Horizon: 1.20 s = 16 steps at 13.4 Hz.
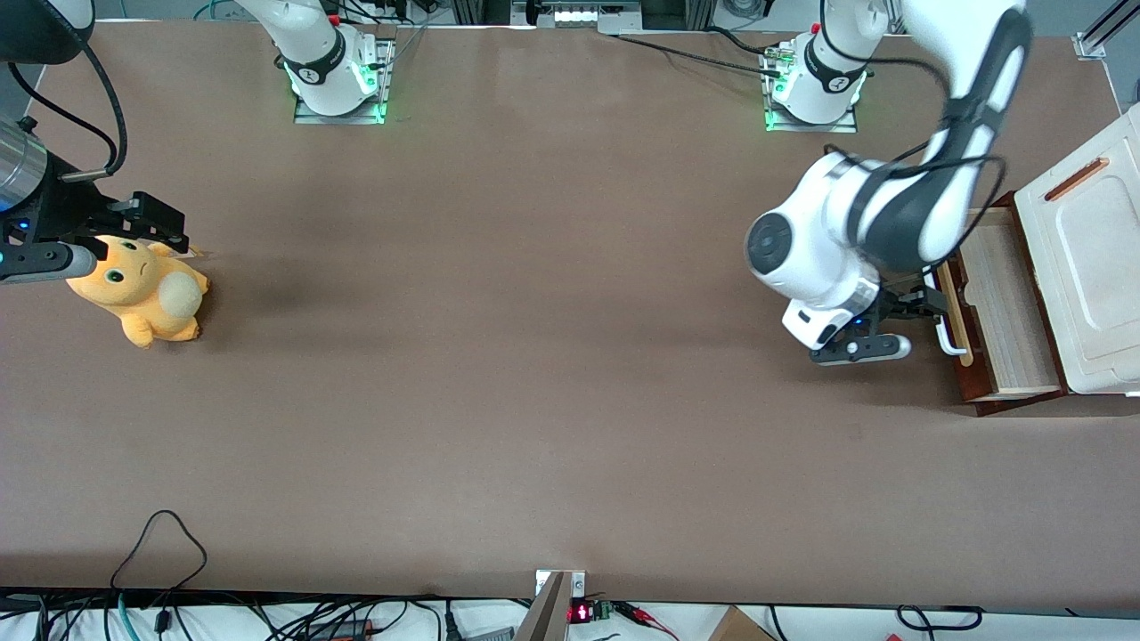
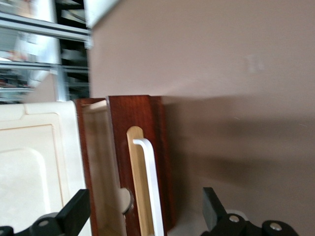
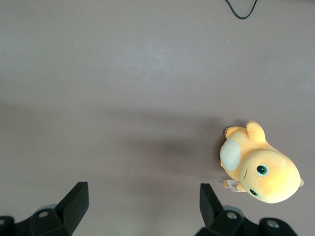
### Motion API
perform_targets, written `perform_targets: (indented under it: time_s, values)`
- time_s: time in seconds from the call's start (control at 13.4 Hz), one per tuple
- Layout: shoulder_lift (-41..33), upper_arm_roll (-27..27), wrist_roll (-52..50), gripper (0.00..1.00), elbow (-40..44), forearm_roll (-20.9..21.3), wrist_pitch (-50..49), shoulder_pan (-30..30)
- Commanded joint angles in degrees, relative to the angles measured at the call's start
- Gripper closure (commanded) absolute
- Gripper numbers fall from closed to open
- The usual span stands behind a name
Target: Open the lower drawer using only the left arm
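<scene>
No words, brands or numbers are readable to me anywhere; only a small red-lit display [image 1: 579,612] glows at the desk edge, its digits illegible.

Robotics lab, not a home. Two white arms bolted on metal base plates [image 1: 338,111] with green lights. Long table [image 1: 534,401] under plain brown covering. Loose cables [image 1: 160,543] and a small red display [image 1: 579,612] along the edge nearest the front camera. Aluminium framing [image 2: 44,24] and shelving show past the table edge.

Even overhead light; soft shadows on table [image 1: 534,356]; left wrist view blurred; gripper [image 1: 926,303] beside drawer.
</scene>
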Motion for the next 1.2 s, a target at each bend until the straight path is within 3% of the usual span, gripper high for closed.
perform_targets:
  time_s: [0.0, 0.3, 0.52, 0.75, 1.12]
  values:
    - [-7.46, 6.04, 11.83, 0.00, -0.16, -16.48, 5.38, -0.16]
    - [-14.24, 11.95, 22.74, 0.00, -0.07, -34.53, 5.40, -0.07]
    - [-18.20, 16.78, 28.02, 0.00, -0.16, -42.81, 4.61, -0.07]
    - [-19.79, 19.69, 35.14, 0.00, -0.25, -46.60, 2.51, -0.07]
    - [-21.54, 19.96, 35.15, 0.00, 1.24, -48.01, -0.38, -0.16]
